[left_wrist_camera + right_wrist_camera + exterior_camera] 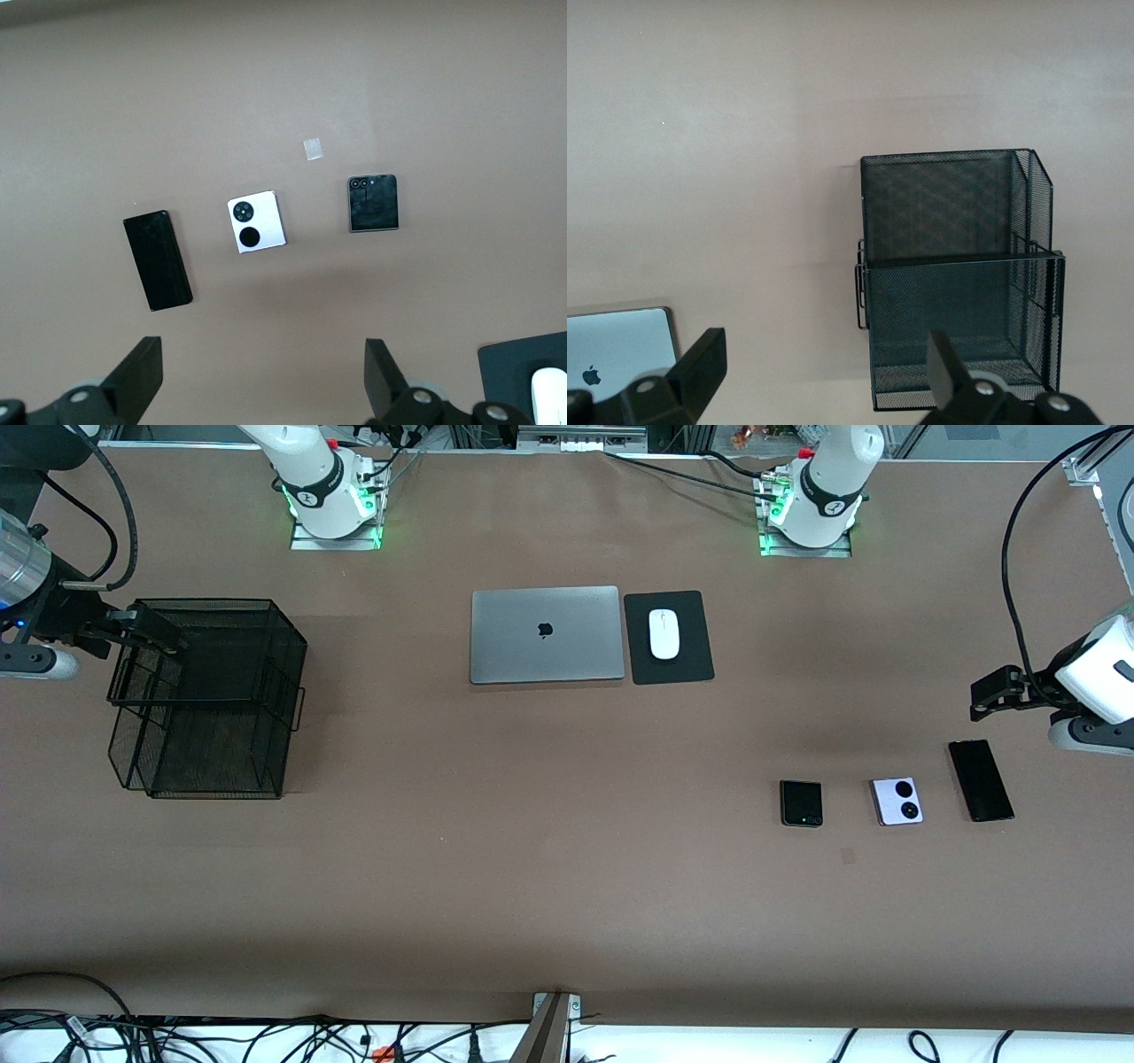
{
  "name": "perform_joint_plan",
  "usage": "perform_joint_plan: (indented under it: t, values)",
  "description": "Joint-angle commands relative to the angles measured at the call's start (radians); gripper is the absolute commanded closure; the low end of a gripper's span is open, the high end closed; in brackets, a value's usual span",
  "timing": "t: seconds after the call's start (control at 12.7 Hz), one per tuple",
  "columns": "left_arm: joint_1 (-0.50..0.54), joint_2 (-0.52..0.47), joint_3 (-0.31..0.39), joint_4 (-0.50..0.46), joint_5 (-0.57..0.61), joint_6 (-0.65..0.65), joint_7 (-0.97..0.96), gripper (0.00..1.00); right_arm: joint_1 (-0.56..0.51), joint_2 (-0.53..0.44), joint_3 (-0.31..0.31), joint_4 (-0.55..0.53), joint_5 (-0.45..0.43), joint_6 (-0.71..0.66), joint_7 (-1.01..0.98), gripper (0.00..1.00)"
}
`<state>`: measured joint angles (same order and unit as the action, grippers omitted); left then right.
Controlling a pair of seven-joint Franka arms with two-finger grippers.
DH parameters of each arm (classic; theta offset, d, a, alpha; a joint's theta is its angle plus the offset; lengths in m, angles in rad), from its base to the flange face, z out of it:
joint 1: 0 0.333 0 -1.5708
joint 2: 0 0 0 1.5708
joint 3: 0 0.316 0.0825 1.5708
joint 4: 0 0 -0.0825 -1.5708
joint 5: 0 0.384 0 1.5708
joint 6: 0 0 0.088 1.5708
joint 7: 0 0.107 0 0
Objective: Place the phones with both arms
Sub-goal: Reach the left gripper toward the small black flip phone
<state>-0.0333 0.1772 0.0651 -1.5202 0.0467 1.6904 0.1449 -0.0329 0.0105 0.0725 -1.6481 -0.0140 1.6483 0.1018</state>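
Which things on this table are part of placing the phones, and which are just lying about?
For the job: small black folded phone, lilac phone, long black phone, left gripper, right gripper, both open.

Lying about: laptop, mouse, mouse pad, mesh basket.

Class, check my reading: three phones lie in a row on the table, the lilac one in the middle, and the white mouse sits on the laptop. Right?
Not quite. The front view shows the white mouse on the black mouse pad beside the laptop. The lilac phone is indeed in the middle.
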Motion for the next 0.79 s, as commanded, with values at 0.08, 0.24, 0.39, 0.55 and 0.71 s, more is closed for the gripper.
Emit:
perform_joint_plan:
  t: [0.08,0.24,0.39,0.55,0.71]
  values:
    - [0.003,-0.001,-0.004,0.015,0.007,-0.014,0.018,0.0,-0.001,-0.015,-0.008,-0.004,-0.006,0.001,0.006,0.0]
    - [0.003,0.001,-0.004,0.017,0.005,-0.009,0.013,0.0,-0.001,-0.011,-0.011,-0.002,0.003,0.005,0.003,0.0]
    - [0.001,0.025,-0.004,0.009,0.002,-0.008,0.01,0.0,-0.001,-0.012,-0.022,-0.002,0.054,-0.004,-0.004,0.0]
    - [-0.005,0.088,-0.005,0.015,-0.089,0.017,0.001,0.0,-0.001,-0.015,-0.023,-0.002,0.054,-0.007,-0.002,0.0]
    - [-0.01,0.178,-0.005,0.0,-0.211,0.066,-0.007,0.0,-0.001,-0.017,-0.022,-0.002,0.054,-0.008,0.003,0.0]
